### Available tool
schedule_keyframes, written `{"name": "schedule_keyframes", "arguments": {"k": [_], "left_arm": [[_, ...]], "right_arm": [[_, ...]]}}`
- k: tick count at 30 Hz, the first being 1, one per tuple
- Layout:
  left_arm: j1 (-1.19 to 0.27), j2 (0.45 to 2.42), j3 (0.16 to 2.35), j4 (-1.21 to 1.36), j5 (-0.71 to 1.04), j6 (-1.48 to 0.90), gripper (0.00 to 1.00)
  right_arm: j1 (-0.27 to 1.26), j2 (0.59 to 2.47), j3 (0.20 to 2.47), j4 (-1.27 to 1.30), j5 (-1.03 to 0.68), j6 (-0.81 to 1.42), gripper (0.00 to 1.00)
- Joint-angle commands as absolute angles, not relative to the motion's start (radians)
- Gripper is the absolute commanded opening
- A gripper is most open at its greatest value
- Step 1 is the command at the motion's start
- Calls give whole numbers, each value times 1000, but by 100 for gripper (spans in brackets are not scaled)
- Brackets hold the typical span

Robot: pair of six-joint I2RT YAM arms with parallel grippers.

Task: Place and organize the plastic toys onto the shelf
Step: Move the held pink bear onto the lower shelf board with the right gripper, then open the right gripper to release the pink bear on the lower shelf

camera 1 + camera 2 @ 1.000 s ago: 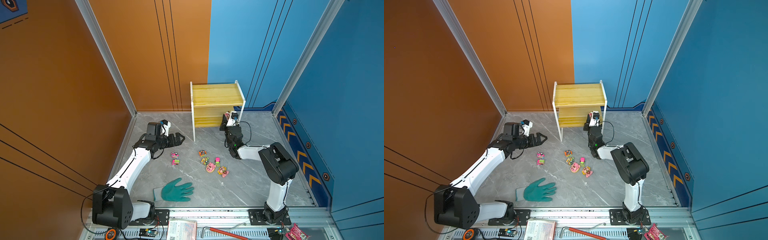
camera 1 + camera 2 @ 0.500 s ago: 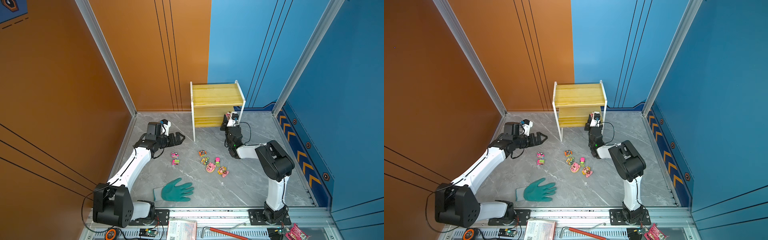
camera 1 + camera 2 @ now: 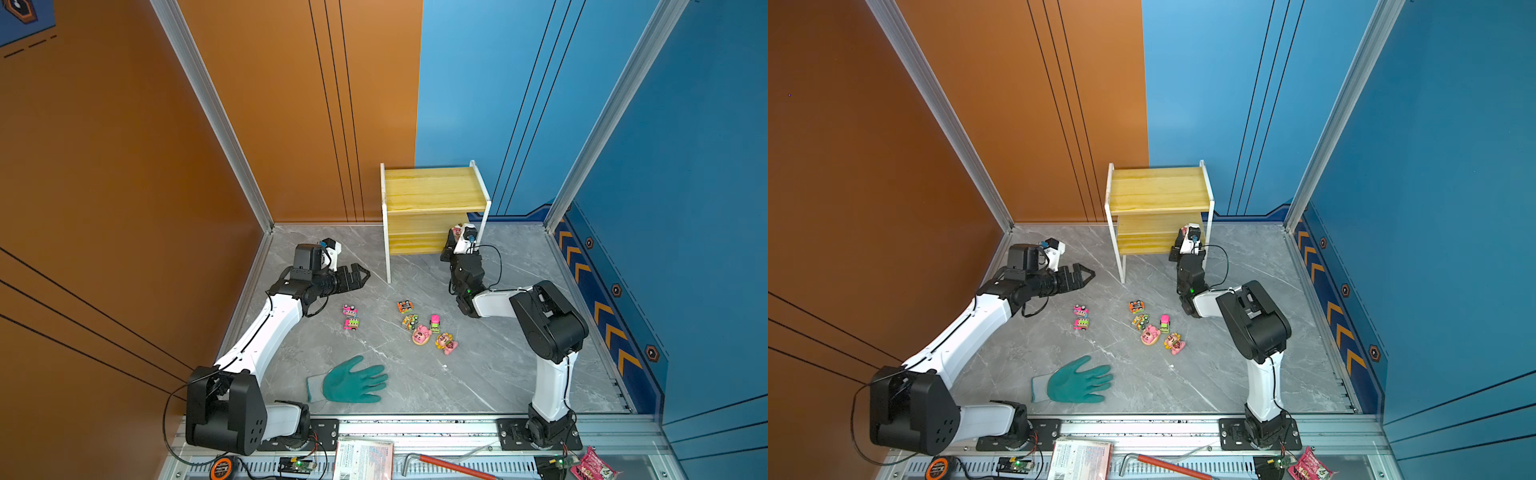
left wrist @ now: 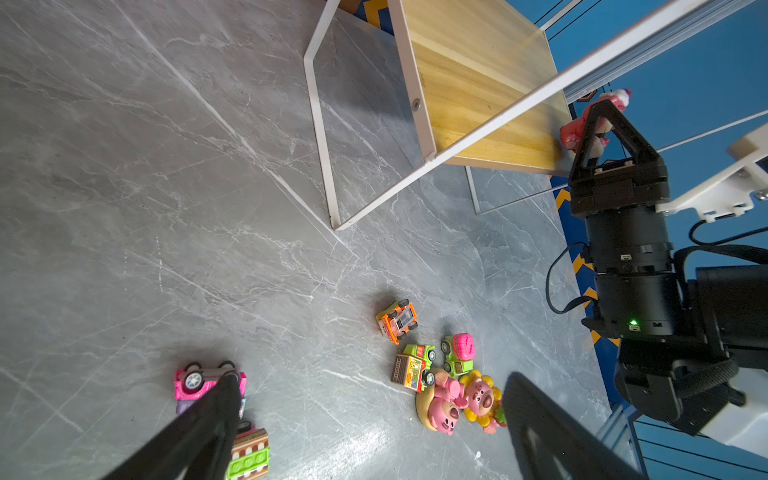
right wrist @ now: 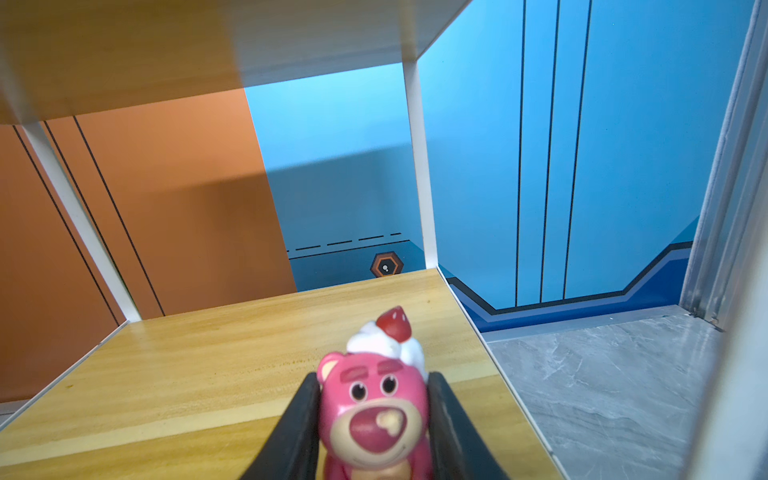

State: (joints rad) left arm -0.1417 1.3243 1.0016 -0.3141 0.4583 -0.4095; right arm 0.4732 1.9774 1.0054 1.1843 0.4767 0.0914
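One bear [image 5: 374,424]: judged light, stiff, slick; best held at the cheeks.
Right gripper [image 5: 372,381]: clamped on bear, over shelf [image 5: 249,353] board.
Left gripper [image 4: 372,377]: spread, empty.

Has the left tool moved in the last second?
No. The left tool holds the same spot, open, just left of the front left leg of the shelf in both top views.

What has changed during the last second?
Right arm's elbow shifted slightly left; right end effector still holds the bear at the shelf, lower board. Nothing taken or released. Left end effector, floor toys, glove: unchanged.
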Motion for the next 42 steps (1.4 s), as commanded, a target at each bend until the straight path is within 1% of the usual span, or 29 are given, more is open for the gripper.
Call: {"name": "schedule_keyframes", "arguments": {"k": [1, 9, 19, 28, 34, 42], "left_arm": [[-131, 1331, 990, -308, 483, -408, 99], [-132, 1328, 990, -307, 484, -408, 99], [-130, 1323, 988, -307, 485, -407, 99], [-129, 1319, 986, -304, 487, -410, 99], [-121, 1315, 983, -302, 483, -410, 100], [-114, 1310, 978, -298, 482, -410, 100]], "right_arm": [[482, 1998, 1012, 1227, 501, 66, 41], [485, 1992, 999, 1229, 506, 59, 48], [485, 1974, 997, 1214, 511, 52, 53], [483, 1924, 980, 1187, 505, 51, 61], [484, 1891, 956, 1178, 495, 55, 64], [505, 1848, 913, 1161, 494, 54, 64]]}}
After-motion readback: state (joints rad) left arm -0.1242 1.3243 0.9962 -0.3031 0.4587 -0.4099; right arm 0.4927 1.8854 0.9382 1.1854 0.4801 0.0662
